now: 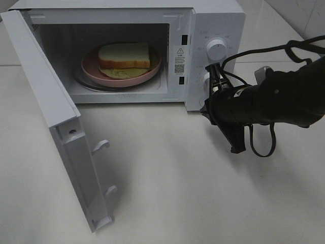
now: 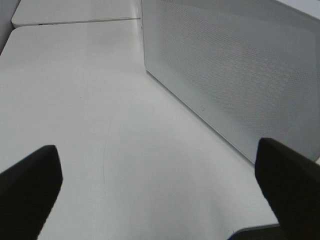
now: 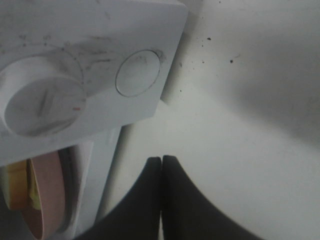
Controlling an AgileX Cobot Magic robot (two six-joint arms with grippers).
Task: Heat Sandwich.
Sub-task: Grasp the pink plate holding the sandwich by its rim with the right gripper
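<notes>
The sandwich [image 1: 124, 56], white bread with a tan crust and yellow-green filling, lies on a round pink plate [image 1: 152, 71] inside the open white microwave [image 1: 213, 20]. A sliver of the plate [image 3: 47, 192] and the yellow filling [image 3: 17, 187] also shows in the right wrist view. My right gripper [image 1: 207, 109] is shut and holds nothing. It hovers just in front of the control panel's bottom corner, by the lower knob [image 3: 42, 102] and the round button [image 3: 138, 73]. My left gripper [image 2: 160, 200] is open over bare table, out of the high view.
The microwave door [image 1: 56, 112] hangs wide open toward the front left. Its dotted outer face [image 2: 235, 70] fills the right of the left wrist view. An upper knob [image 1: 217, 49] sits on the panel. White table [image 1: 172, 178] stretches in front.
</notes>
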